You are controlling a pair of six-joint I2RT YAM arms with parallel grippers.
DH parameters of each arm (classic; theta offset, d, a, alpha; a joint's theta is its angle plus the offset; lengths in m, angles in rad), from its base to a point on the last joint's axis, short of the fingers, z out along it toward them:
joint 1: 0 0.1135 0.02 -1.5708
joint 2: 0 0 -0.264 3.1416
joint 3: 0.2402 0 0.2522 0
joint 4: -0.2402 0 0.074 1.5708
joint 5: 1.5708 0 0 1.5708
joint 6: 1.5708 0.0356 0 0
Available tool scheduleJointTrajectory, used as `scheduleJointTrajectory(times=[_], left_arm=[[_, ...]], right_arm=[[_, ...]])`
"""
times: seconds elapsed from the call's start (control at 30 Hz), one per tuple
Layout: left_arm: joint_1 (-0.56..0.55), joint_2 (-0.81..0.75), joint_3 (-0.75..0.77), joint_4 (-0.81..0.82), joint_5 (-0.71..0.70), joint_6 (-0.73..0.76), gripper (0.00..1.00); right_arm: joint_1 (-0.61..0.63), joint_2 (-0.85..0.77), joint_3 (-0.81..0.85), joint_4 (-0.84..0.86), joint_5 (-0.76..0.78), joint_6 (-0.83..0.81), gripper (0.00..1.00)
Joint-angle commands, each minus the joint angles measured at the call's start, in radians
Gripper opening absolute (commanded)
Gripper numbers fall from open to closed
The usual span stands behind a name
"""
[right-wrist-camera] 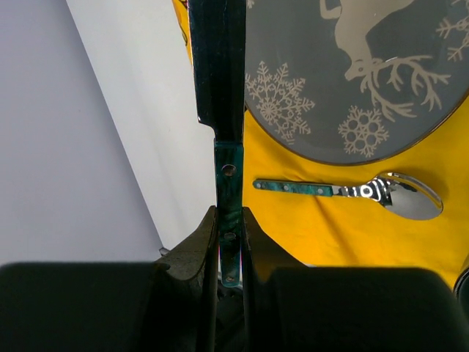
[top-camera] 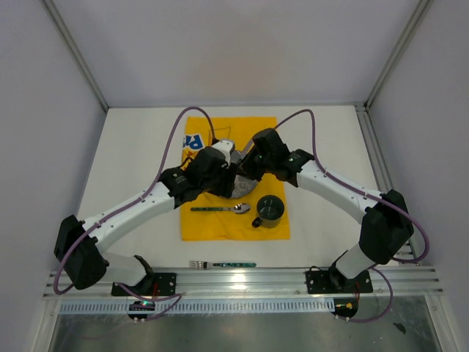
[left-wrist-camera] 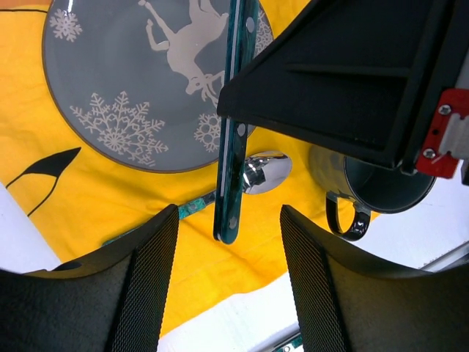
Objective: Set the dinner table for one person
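Right jaws tight on knife (right-wrist-camera: 229,183) handle; left jaws apart around its end.

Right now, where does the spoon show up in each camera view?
Top external: the spoon lies mid-picture on the yellow cloth, left of the mug.
Left wrist: the spoon is at centre, its bowl just right of the hanging knife.
Right wrist: the spoon is at lower right, below the plate.
Shared landmark: the yellow cloth under the spoon.

The plate (left-wrist-camera: 110,66) is done in grey with white snowflakes and a reindeer. The cloth (left-wrist-camera: 73,198) is printed yellow with black bits, and the spoon (right-wrist-camera: 348,191) handle is marbled teal.
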Motion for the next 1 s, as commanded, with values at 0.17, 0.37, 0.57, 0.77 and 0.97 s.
scheduleJointTrajectory(times=[0.17,0.37,0.57,0.77,0.97], left_arm=[[-0.003,0.006,0.002,0.035,-0.016,0.026,0.48],[-0.003,0.017,0.000,0.046,-0.014,0.021,0.44],[-0.003,0.032,0.008,0.045,-0.005,0.018,0.44],[-0.003,0.044,0.012,0.037,0.005,0.018,0.16],[-0.003,0.056,0.028,0.028,0.021,0.025,0.00]], right_arm=[[-0.002,-0.009,0.012,0.041,-0.083,0.029,0.03],[-0.002,-0.011,0.015,0.038,-0.090,0.017,0.03],[-0.001,-0.008,0.020,0.027,-0.087,0.003,0.03],[0.001,-0.006,0.015,0.023,-0.084,0.004,0.03],[0.001,-0.006,0.012,0.026,-0.085,0.004,0.03]])
